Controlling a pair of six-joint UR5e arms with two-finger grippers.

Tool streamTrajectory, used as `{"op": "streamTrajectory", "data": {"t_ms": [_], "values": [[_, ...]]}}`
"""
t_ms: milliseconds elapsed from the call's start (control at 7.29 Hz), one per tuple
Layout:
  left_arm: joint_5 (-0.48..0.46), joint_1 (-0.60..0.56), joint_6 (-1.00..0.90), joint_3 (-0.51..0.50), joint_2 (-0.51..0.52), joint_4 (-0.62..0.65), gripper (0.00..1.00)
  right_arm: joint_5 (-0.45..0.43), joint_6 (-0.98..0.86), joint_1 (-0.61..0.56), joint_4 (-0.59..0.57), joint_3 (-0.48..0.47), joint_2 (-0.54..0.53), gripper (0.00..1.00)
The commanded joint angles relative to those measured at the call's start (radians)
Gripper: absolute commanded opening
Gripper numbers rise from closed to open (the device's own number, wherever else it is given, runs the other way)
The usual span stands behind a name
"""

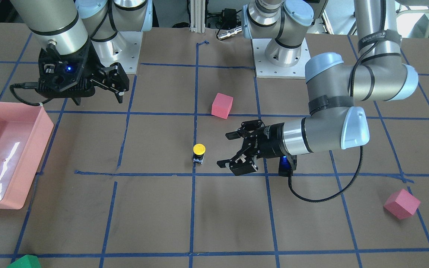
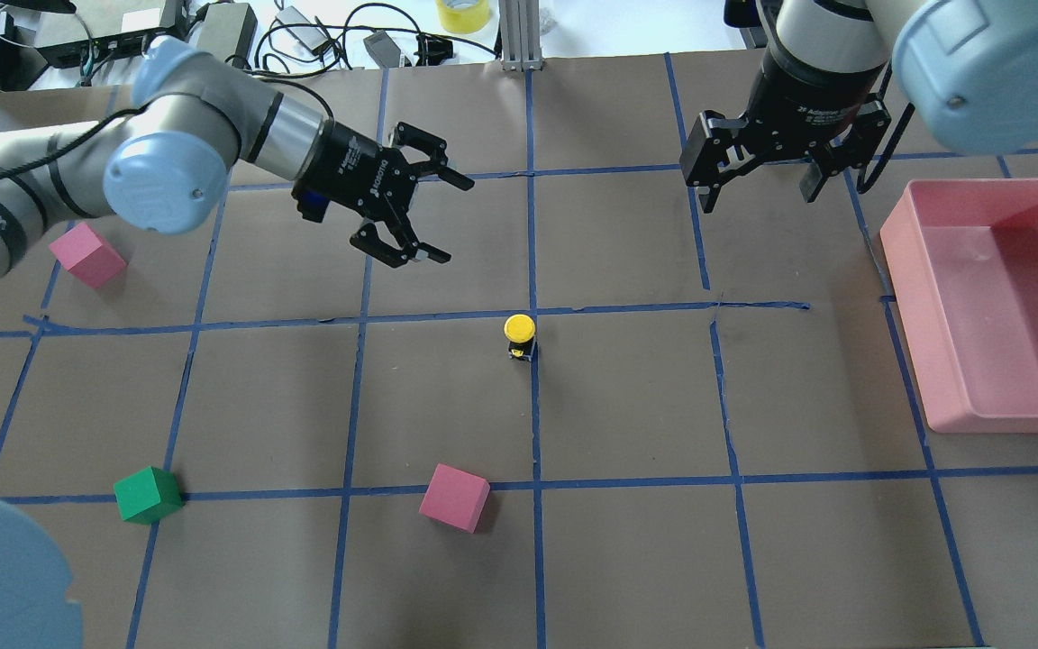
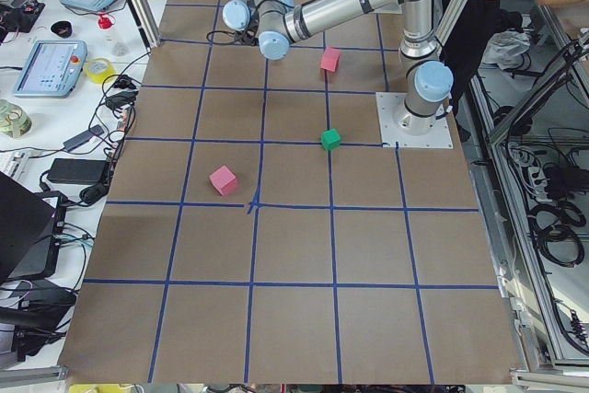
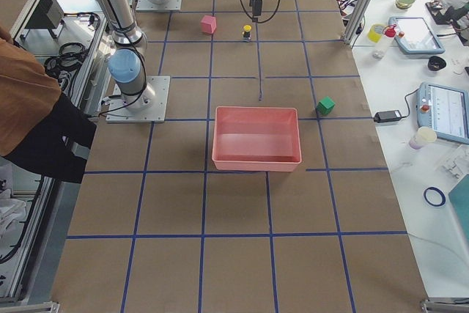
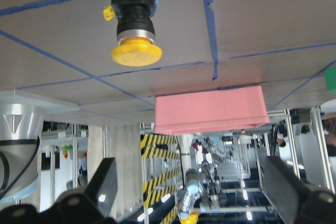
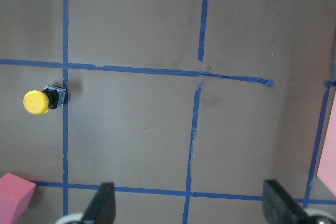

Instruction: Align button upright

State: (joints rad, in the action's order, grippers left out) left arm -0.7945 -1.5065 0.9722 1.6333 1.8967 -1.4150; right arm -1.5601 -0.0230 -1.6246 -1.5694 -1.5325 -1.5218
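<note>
Button (image 2: 519, 335) at frame centre, standing cap-up on tape line (image 2: 534, 415). Left gripper (image 2: 454, 223) spread, empty, up-left of it; right gripper (image 2: 758, 191) spread too (upper right). Retract clear without brushing cap.

A pink foam cube (image 2: 454, 498), a green foam cube (image 2: 148, 494) and a pink plastic tray (image 2: 906, 297) sit apart on the brown surface (image 2: 627, 559)

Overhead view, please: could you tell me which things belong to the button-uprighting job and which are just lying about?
Job: tiny yellow-capped, black-bodied push-button; open left gripper, nearest it.
Lying about: far-left pink foam cube; near pink foam cube; green foam cube; pink plastic bin.
</note>
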Motion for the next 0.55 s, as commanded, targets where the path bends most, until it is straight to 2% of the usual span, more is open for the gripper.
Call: {"op": "streamTrajectory", "data": {"t_ms": [0,137,274,411], "values": [[-0.407,-0.003,-0.332,-0.04,-0.069,0.03,1.0,0.0,0.0,0.0,0.0,0.0,0.0,1.0],[-0.66,0.0,-0.542,-0.04,-0.096,0.018,1.0,0.0,0.0,0.0,0.002,0.0,0.0,1.0],[-0.813,0.005,-0.649,-0.044,-0.122,0.024,1.0,-0.003,-0.001,0.0,-0.001,0.0,0.0,1.0],[-0.834,0.008,-0.79,-0.052,-0.166,0.018,1.0,0.0,-0.002,0.0,-0.003,0.0,0.0,1.0]]}}
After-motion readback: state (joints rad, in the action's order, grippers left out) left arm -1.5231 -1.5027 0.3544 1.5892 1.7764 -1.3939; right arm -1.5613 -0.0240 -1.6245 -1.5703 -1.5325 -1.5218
